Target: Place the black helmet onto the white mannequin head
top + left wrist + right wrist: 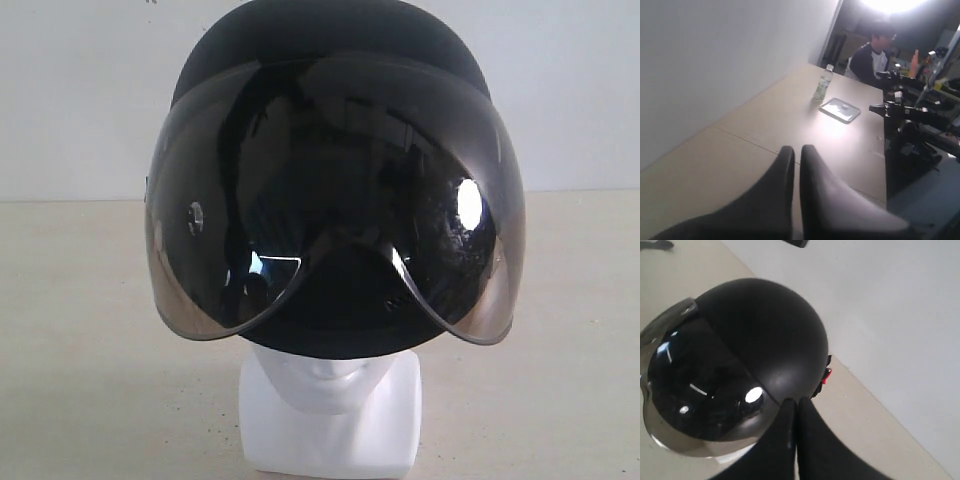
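The black helmet [335, 60] sits on the white mannequin head [332, 415], its smoky bubble visor [335, 220] covering the face down to the nose. Only the mouth, chin and blocky neck base show below it. In the right wrist view the helmet [765, 335] is seen from above and to one side. My right gripper [796, 402] is shut with nothing in it, its tips near the helmet's rim. My left gripper [797, 149] is shut and empty close to the helmet. Neither gripper shows in the exterior view.
The beige table [80, 340] runs back to a white wall [580, 90]. In the left wrist view a small bottle [823, 83] and a flat clear tray [840, 109] lie far down the table, with a seated person [872, 57] and dark equipment [915, 125] beyond.
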